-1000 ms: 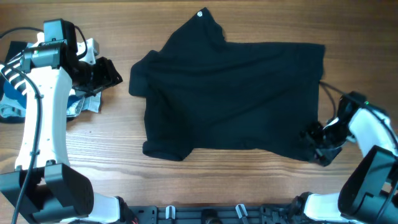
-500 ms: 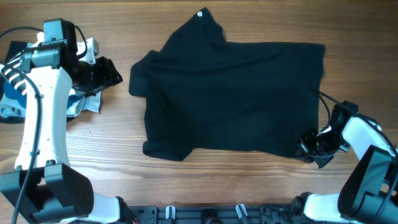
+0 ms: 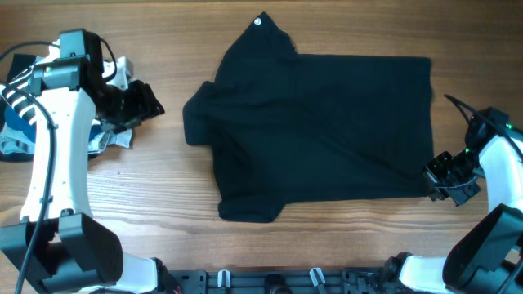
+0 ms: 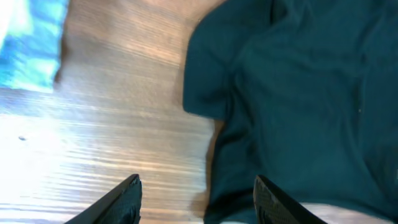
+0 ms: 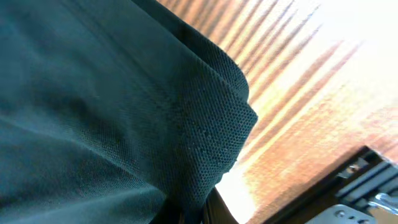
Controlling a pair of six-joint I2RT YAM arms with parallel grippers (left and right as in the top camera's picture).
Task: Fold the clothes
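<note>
the black t-shirt lies spread on the wooden table. at its right front corner is the right gripper, clamped on the fabric. left of the shirt, the left gripper, partly cropped, stands with jaws apart.

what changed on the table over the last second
The right gripper closed on the lower right corner of the black T-shirt and pulled it toward its own side. The near and left parts of the shirt slid that way across the table, and its bottom edge drew out straighter. The left gripper stayed open and empty beside the other garments, which did not move.
</note>
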